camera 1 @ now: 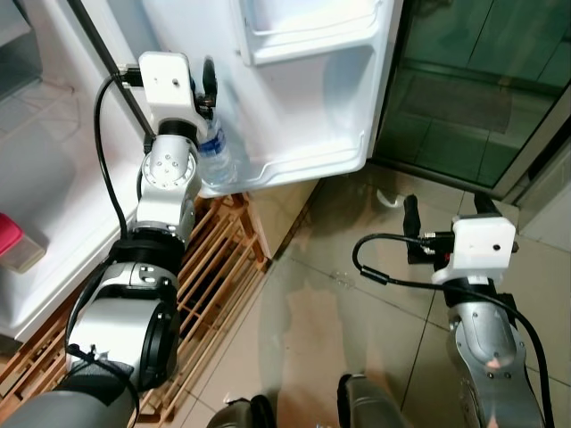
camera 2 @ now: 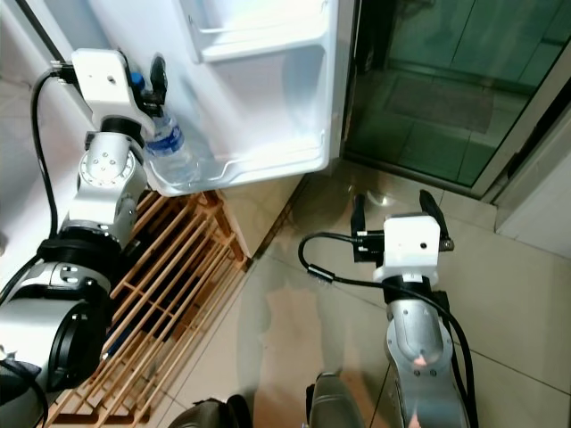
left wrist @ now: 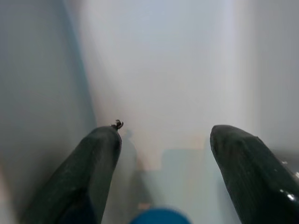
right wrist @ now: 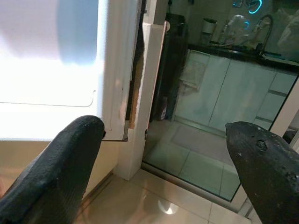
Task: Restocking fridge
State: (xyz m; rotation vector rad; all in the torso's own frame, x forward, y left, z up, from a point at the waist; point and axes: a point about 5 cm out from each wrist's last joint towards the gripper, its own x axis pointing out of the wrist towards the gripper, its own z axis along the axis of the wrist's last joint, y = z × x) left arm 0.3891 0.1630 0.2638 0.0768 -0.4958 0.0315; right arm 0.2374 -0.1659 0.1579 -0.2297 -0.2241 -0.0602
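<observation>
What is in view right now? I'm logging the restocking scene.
Bottle: one, clear with blue cap, in the bottom door shelf.
Fridge door: one, white, open.
Pallet: one, wooden, on the floor under the fridge.
Container: one, pink lid, at the left edge.
Glass door: one, dark, on the right.
Floor: beige tiles.
Left gripper: black fingers open, at the bottle's top.
Right gripper: open, idle above the floor.

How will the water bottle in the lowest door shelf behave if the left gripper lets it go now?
The water bottle stands upright in the door shelf, whose rail should probably keep it from tipping out. It is clear thin plastic, so likely to dent under a hard squeeze. The left gripper is at its blue cap, fingers apart.
</observation>
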